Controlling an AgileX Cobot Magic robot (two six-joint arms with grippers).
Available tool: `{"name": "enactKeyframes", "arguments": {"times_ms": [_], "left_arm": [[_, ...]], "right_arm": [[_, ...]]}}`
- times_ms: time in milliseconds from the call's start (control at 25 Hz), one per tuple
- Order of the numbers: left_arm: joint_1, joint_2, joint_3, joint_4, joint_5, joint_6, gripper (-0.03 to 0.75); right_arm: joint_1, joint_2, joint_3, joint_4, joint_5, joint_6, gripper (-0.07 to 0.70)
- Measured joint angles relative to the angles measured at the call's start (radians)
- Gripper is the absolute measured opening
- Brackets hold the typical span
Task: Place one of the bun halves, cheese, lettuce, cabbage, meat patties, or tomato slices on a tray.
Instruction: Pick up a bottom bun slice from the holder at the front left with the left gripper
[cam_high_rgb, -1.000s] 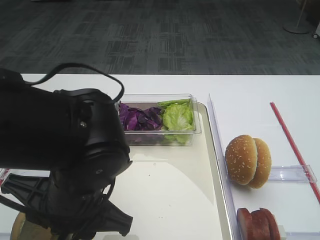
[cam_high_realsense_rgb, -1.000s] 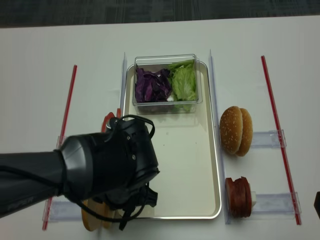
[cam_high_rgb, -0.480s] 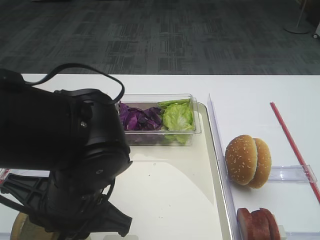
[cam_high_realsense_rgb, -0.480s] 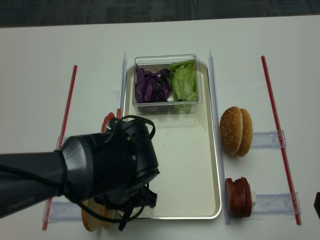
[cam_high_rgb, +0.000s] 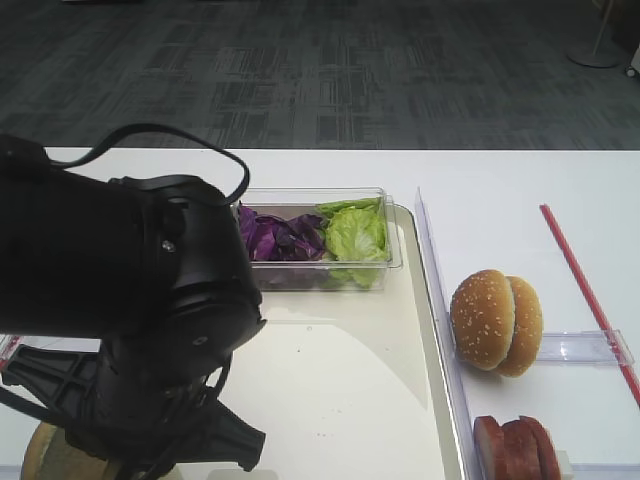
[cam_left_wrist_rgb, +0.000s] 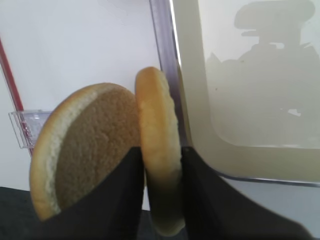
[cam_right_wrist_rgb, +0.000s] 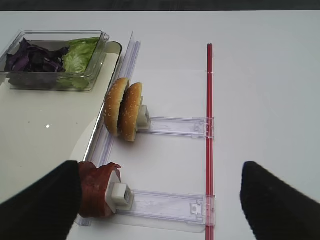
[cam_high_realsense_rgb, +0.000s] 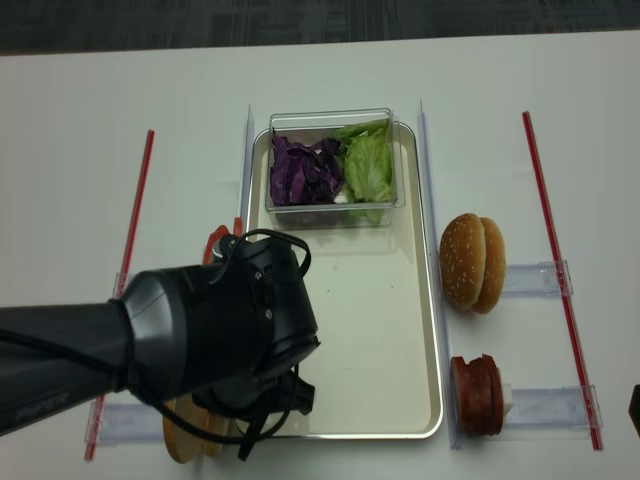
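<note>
In the left wrist view two bun halves stand on edge in a clear rack beside the cream tray (cam_left_wrist_rgb: 250, 100). My left gripper (cam_left_wrist_rgb: 161, 187) is shut on the right bun half (cam_left_wrist_rgb: 156, 145), one black finger on each face. The other bun half (cam_left_wrist_rgb: 85, 150) leans just to its left. From above, the left arm (cam_high_realsense_rgb: 200, 340) hides that grip. My right gripper (cam_right_wrist_rgb: 160, 210) stands open, its left finger beside the meat patties (cam_right_wrist_rgb: 97, 187). Lettuce (cam_high_realsense_rgb: 368, 165) and cabbage (cam_high_realsense_rgb: 305, 170) fill a clear box on the tray (cam_high_realsense_rgb: 370, 330). A tomato slice edge (cam_high_realsense_rgb: 215, 240) peeks out. The cheese is hidden.
Two sesame bun halves stand in a clear rack right of the tray, with the meat patties (cam_high_realsense_rgb: 477, 393) in a rack nearer me. Red strips (cam_high_realsense_rgb: 545, 220) run down both sides of the white table. A clear rail (cam_left_wrist_rgb: 162, 55) borders the tray.
</note>
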Motion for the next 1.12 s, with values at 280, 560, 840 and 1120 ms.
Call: {"name": "enactKeyframes", "arguments": {"times_ms": [280,560,840,1120], "left_arm": [[0.000,0.000,0.000,-0.004,0.005,0.000,0.144],[0.000,0.000,-0.001,-0.006,0.009,0.000,0.117],[0.000,0.000,-0.001,-0.006,0.015,0.045,0.113],[0.000,0.000,-0.001,-0.012,0.017,0.052,0.111]], "right_arm": [[0.000,0.000,0.000,-0.002,0.000,0.001,0.657],[0.000,0.000,0.000,-0.002,0.000,0.002,0.657],[0.000,0.000,0.000,-0.002,0.000,0.002,0.657],[0.000,0.000,0.000,-0.002,0.000,0.002,0.657]]}}
